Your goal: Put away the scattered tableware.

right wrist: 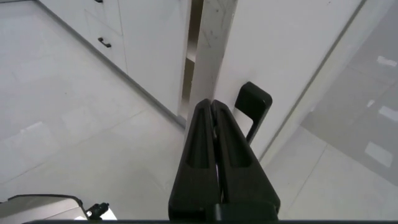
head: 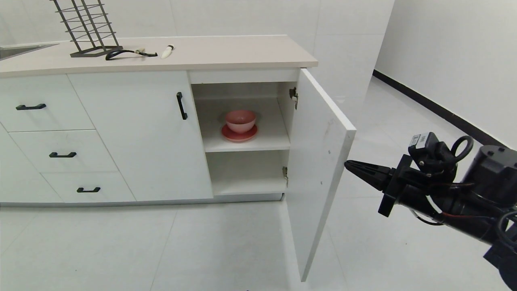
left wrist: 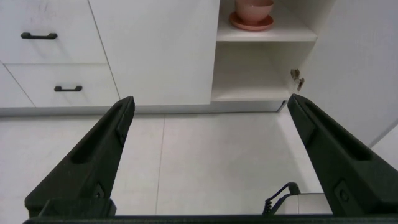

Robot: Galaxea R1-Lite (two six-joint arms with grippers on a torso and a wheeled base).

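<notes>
A pink bowl (head: 240, 120) sits on a pink plate (head: 233, 136) on the upper shelf of the open cabinet (head: 246, 145). The left wrist view shows the same bowl (left wrist: 254, 9) and plate (left wrist: 251, 24) far ahead. My right gripper (head: 349, 165) is shut and empty, its tip right at the outer face of the open cabinet door (head: 319, 161). In the right wrist view that gripper (right wrist: 211, 107) points at the door's edge, next to the black door handle (right wrist: 253, 101). My left gripper (left wrist: 210, 102) hangs open and empty over the floor in front of the cabinet.
On the countertop (head: 226, 52) lie a black utensil (head: 125, 52) and a white-handled utensil (head: 167, 51), next to a dark wire rack (head: 87, 28). A sink (head: 18, 50) is at the far left. Drawers (head: 48, 121) fill the cabinet's left side. Bare tiled floor spreads in front.
</notes>
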